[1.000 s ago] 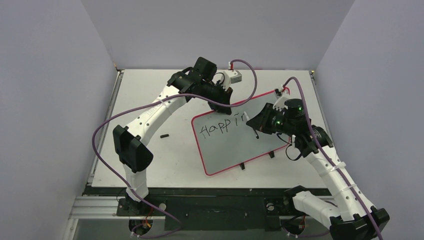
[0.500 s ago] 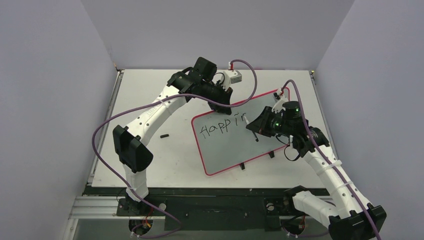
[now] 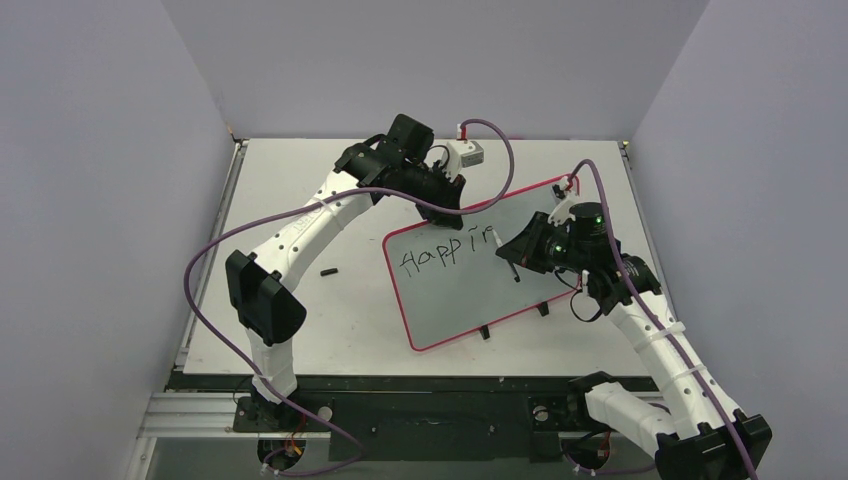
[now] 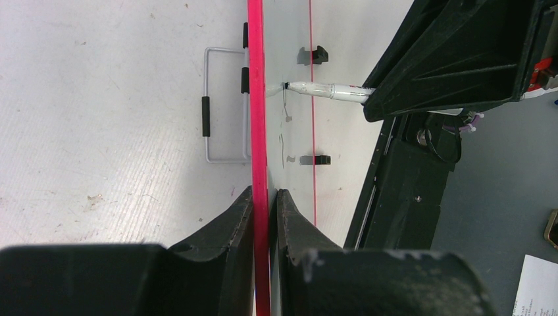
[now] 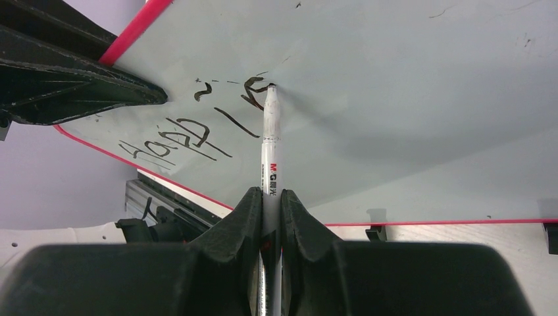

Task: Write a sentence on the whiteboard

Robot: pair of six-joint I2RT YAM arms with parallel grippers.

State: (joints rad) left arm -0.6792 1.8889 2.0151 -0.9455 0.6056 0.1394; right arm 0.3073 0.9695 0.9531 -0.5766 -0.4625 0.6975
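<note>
The whiteboard (image 3: 455, 295), white with a thin red rim, stands tilted up off the table. My left gripper (image 3: 447, 211) is shut on its far top edge; the left wrist view shows the red rim (image 4: 257, 99) pinched between the fingers (image 4: 240, 217). The sentence (image 3: 440, 254) reads "happi" plus one partial letter in black strokes (image 5: 191, 135). My right gripper (image 5: 266, 197) is shut on a white marker (image 5: 270, 148). The marker's black tip touches the board at the last letter (image 5: 253, 89).
A small black cap-like piece (image 3: 327, 270) lies on the table left of the board. Two black tabs (image 3: 484, 331) sit along the board's near edge. A wire stand (image 4: 224, 105) shows behind the board. Purple cables loop above both arms.
My right gripper has shifted slightly with the marker near the last letter. The left arm and the board have not moved.
</note>
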